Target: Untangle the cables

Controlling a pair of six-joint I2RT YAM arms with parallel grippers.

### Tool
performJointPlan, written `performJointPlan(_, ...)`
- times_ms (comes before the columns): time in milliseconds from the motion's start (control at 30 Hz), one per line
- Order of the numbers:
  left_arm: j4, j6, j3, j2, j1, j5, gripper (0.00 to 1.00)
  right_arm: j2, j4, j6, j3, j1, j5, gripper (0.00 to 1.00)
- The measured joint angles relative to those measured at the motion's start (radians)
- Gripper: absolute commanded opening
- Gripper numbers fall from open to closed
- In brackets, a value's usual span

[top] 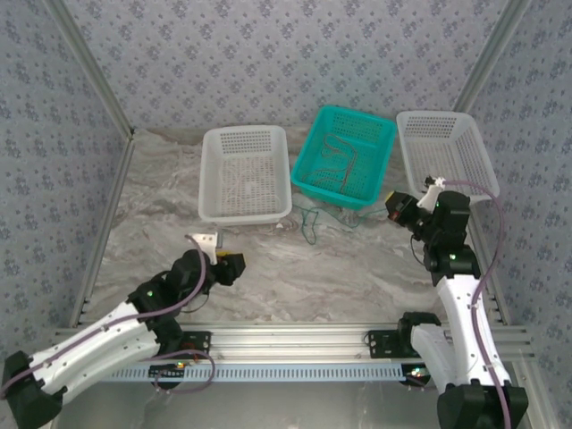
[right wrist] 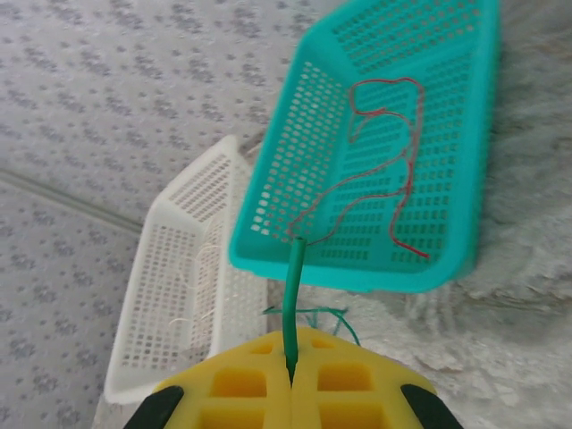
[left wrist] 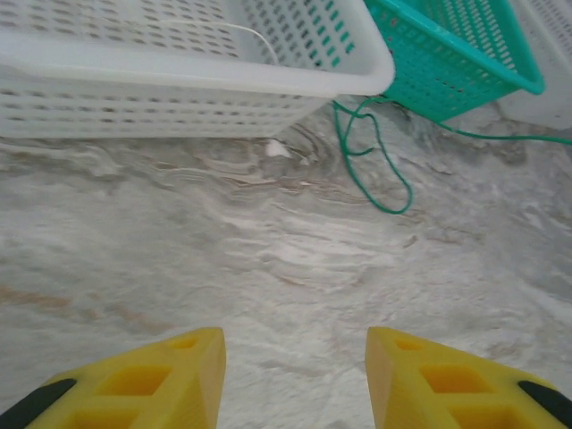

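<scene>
Left jaws apart; right jaws clamped on green cable (right wrist: pixel 294 286), seemingly reaching teal basket (right wrist: pixel 375 277).

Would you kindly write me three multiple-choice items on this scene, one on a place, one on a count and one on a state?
1. Where does the red cable lie?
A. in the teal basket
B. draped over an arm
C. in a white basket

2. How many baskets stand on the table?
A. two
B. three
C. four

3. How is the right tool?
A. open, holding nothing
B. shut on the green cable
C. shut on the red cable

Answers:
1 A: the red loops lie on the teal basket's floor.
2 B: the teal basket stands between the left white basket and the right white basket.
3 B: the wrist view shows it closed, with the green cable coming out between its two halves.
</scene>
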Motion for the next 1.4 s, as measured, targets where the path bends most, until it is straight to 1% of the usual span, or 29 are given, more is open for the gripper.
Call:
performJointPlan(67, 0.073, -0.038, 0.012, 0.109, 0.000, 0.046, 0.46, -0.002, -0.016, -0.011, 0.034, 0.036, 0.015, 0.00)
performJointPlan(167, 0.140, -0.064, 0.053, 0.258, -0.002, 0.100, 0.47, -0.002, -0.056, -0.034, 0.092, 0.080, 0.043, 0.00)
performJointPlan(267, 0.180, -0.062, 0.101, 0.358, -0.017, 0.129, 0.47, -0.008, -0.101, -0.053, 0.150, 0.105, 0.068, 0.00)
performJointPlan(367, 0.209, -0.048, 0.140, 0.411, -0.033, 0.146, 0.49, -0.032, -0.131, -0.057, 0.200, 0.108, 0.099, 0.00)
performJointPlan(500, 0.242, -0.026, 0.158, 0.428, -0.043, 0.156, 0.54, -0.065, -0.147, -0.066, 0.272, 0.108, 0.159, 0.00)
performJointPlan(567, 0.251, -0.011, 0.160, 0.427, -0.043, 0.160, 0.58, -0.063, -0.143, -0.079, 0.330, 0.108, 0.203, 0.00)
performJointPlan(600, 0.253, -0.003, 0.161, 0.426, -0.043, 0.163, 0.61, -0.059, -0.138, -0.087, 0.357, 0.108, 0.230, 0.00)
performJointPlan(633, 0.254, 0.007, 0.163, 0.426, -0.043, 0.165, 0.66, -0.052, -0.127, -0.095, 0.388, 0.108, 0.266, 0.00)
performJointPlan(700, 0.257, 0.029, 0.171, 0.422, -0.044, 0.173, 0.74, -0.038, -0.089, -0.108, 0.425, 0.108, 0.350, 0.00)
performJointPlan(767, 0.257, 0.056, 0.184, 0.415, -0.046, 0.190, 0.83, -0.026, -0.023, -0.109, 0.435, 0.109, 0.461, 0.00)
performJointPlan(800, 0.257, 0.071, 0.192, 0.413, -0.048, 0.199, 0.86, -0.015, 0.004, -0.109, 0.435, 0.105, 0.508, 0.00)
performJointPlan(867, 0.257, 0.102, 0.217, 0.412, -0.049, 0.231, 0.94, 0.030, 0.062, -0.108, 0.437, 0.079, 0.602, 0.00)
performJointPlan(933, 0.257, 0.136, 0.242, 0.412, -0.052, 0.267, 0.98, 0.099, 0.109, -0.099, 0.448, 0.034, 0.671, 0.00)
performJointPlan(1067, 0.257, 0.216, 0.279, 0.393, -0.070, 0.351, 1.00, 0.272, 0.205, -0.071, 0.488, -0.069, 0.765, 0.00)
performJointPlan(1133, 0.259, 0.255, 0.290, 0.379, -0.076, 0.386, 0.99, 0.343, 0.248, -0.071, 0.493, -0.097, 0.790, 0.00)
performJointPlan(1267, 0.257, 0.323, 0.297, 0.348, -0.080, 0.424, 0.99, 0.445, 0.383, -0.070, 0.481, -0.125, 0.810, 0.00)
performJointPlan(1400, 0.257, 0.371, 0.300, 0.335, -0.080, 0.426, 0.99, 0.468, 0.556, -0.072, 0.402, -0.130, 0.853, 0.00)
